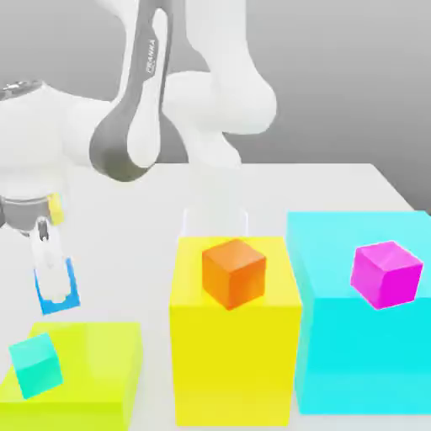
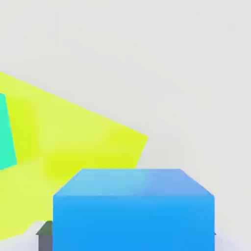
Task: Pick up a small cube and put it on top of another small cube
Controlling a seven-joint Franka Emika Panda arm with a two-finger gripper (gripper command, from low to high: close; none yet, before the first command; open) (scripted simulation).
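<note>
The white Panda arm (image 1: 126, 126) reaches down at the exterior view's left, its gripper (image 1: 55, 282) clamped on the small blue cube (image 1: 59, 290), held above the lime block (image 1: 80, 370) bearing a teal cube (image 1: 36, 364). White table (image 1: 337, 189), grey backdrop.

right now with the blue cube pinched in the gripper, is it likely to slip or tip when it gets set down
The blue cube looks rigid with flat matte faces, so it probably stays put in the shut gripper. Set square on the teal cube, it should rest without rolling, and that cube looks flat, only turned, so it should not slide off.
</note>
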